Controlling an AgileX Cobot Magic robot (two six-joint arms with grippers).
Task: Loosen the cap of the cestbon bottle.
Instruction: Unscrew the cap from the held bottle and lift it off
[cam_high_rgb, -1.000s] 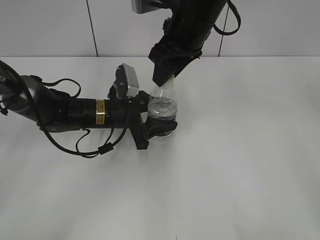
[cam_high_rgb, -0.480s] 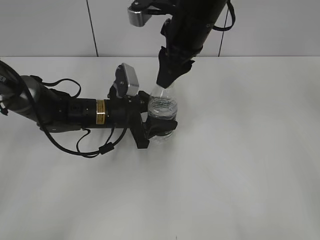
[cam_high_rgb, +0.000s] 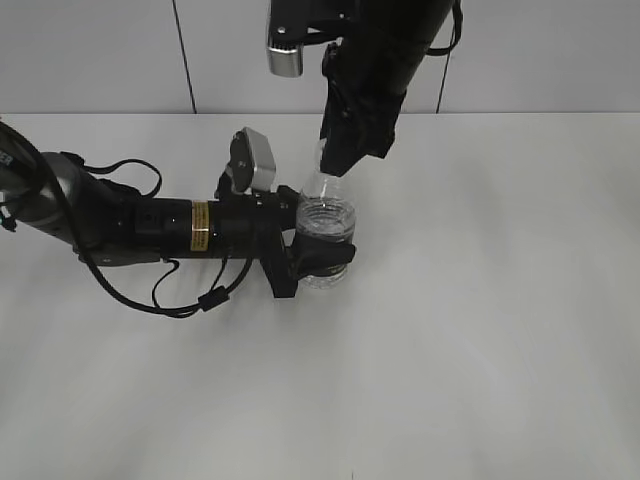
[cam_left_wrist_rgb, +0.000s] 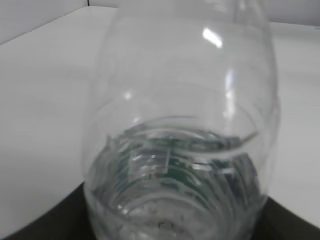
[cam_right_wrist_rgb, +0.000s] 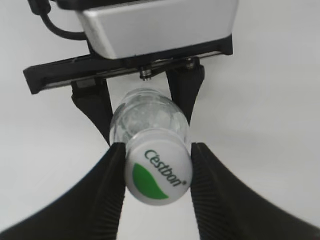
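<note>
The clear cestbon bottle (cam_high_rgb: 325, 232) stands upright on the white table (cam_high_rgb: 480, 300), its green label mostly hidden by the jaws. My left gripper (cam_high_rgb: 322, 262) reaches in from the left and is shut on the bottle's lower body; the bottle (cam_left_wrist_rgb: 180, 125) fills the left wrist view. My right gripper (cam_high_rgb: 335, 160) comes down from above and is shut on the white cap (cam_right_wrist_rgb: 158, 173), which shows a green mark and "Cestbon" lettering between the two black fingers (cam_right_wrist_rgb: 157, 175). In the exterior view the cap is hidden by the right gripper.
The left arm with its cables (cam_high_rgb: 130, 225) lies low across the left of the table. A grey wall (cam_high_rgb: 560, 50) runs behind the table's far edge.
My right wrist has turned about the bottle's neck while staying on the cap; its camera housing swung round. The left gripper and the bottle have held still.
</note>
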